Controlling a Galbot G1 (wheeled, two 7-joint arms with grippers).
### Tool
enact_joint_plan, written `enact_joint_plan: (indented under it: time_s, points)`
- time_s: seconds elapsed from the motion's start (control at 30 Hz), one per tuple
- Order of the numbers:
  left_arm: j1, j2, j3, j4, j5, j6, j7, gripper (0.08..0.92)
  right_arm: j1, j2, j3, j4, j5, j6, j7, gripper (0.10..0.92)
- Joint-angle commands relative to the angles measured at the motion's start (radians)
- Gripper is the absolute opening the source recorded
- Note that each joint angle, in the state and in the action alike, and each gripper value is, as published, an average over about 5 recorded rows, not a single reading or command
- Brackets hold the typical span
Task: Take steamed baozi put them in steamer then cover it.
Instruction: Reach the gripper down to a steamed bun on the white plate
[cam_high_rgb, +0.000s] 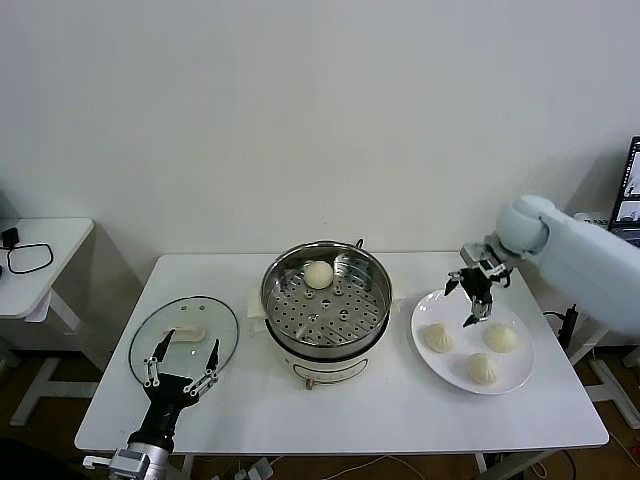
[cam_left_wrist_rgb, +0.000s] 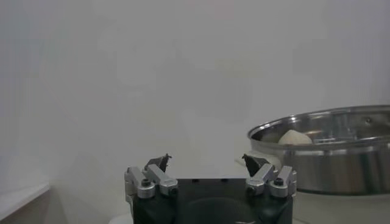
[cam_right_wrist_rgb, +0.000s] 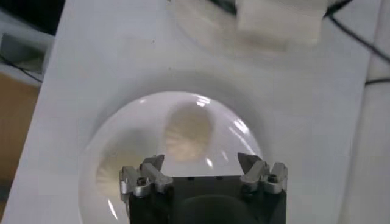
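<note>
Open left pincer (cam_high_rgb: 182, 358) beside round glass lid (cam_high_rgb: 184, 338); perforated steel steamer (cam_high_rgb: 326, 300).

**Count of everything on the table**

Four small cream-white pleated dough buns are showing: one (cam_high_rgb: 318, 274) is sitting on the perforated tray inside the single wide shiny stainless-steel steamer pot (cam_high_rgb: 275, 282), and three (cam_high_rgb: 438, 337) (cam_high_rgb: 501, 338) (cam_high_rgb: 483, 369) are lying on the one flat white round plate (cam_high_rgb: 424, 312). One round glass lid (cam_high_rgb: 215, 318) is lying on the one white table (cam_high_rgb: 400, 405). Two grippers are showing, the left gripper (cam_high_rgb: 181, 357) and the right gripper (cam_high_rgb: 461, 303).
</note>
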Motion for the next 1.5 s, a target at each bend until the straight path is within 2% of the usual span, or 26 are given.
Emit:
enact_joint_plan:
  time_s: [0.03, 1.13, 1.4, 1.5]
  points:
    - [-0.005, 0.0, 0.007, 0.018, 0.003, -0.005, 0.0, 0.823, -0.173, 0.047, 0.125, -0.093, -0.056, -0.042, 0.06, 0.823]
    - [-0.009, -0.005, 0.009, 0.039, 0.009, -0.023, 0.0, 0.823, -0.216, 0.107, 0.17, -0.129, -0.1, -0.039, 0.087, 0.82]
    - [-0.011, -0.009, 0.017, 0.042, 0.016, -0.031, 0.0, 0.823, -0.213, 0.108, 0.172, -0.127, -0.098, -0.036, 0.082, 0.702]
    - [-0.011, -0.008, 0.019, 0.042, 0.017, -0.029, -0.001, 0.823, -0.204, 0.091, 0.167, -0.114, -0.088, -0.037, 0.071, 0.692]
